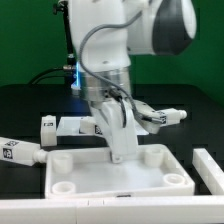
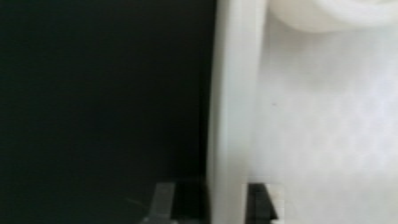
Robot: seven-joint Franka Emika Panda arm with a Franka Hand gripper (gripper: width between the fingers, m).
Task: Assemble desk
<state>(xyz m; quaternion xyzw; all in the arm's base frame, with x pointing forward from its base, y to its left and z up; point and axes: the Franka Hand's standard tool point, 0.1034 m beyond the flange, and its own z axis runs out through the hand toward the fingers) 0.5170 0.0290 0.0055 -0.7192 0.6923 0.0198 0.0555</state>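
Nearest the camera, the tabletop [image 1: 120, 186] was recorded lying flat, hollow side up. It was noted as a white square tray with a raised rim and a round socket [image 1: 62, 185] at each visible corner. No leg was seen seated in any socket.

The gripper [image 1: 113, 125] was found over the tabletop's rear half, pinched narrow on its rear rim [image 1: 120, 150]. In the wrist view both fingers [image 2: 171, 200] were seen pressed against that rim's opposite faces. The held rim was noted as a slim white wall, gripped between sockets rather than over one.

A loose leg [image 1: 20, 153] was logged flat just off the tabletop on the exterior view's left. A second leg [image 1: 62, 125] lay behind the tabletop and a third leg [image 1: 160, 116] behind it toward the exterior view's right. All carried marker tags. A white piece [image 1: 210, 170] just off the exterior view's right of the tabletop was cut by the frame and not identified.

Risks judged:
- If a leg is lowered tilted, it could catch on a socket lip and jam.
- If it is pressed down off-centre, the tabletop could be pushed or tipped.
- With so narrow a pinch on a smooth rim, the tabletop could be rotated or slipped in the fingers under side load.
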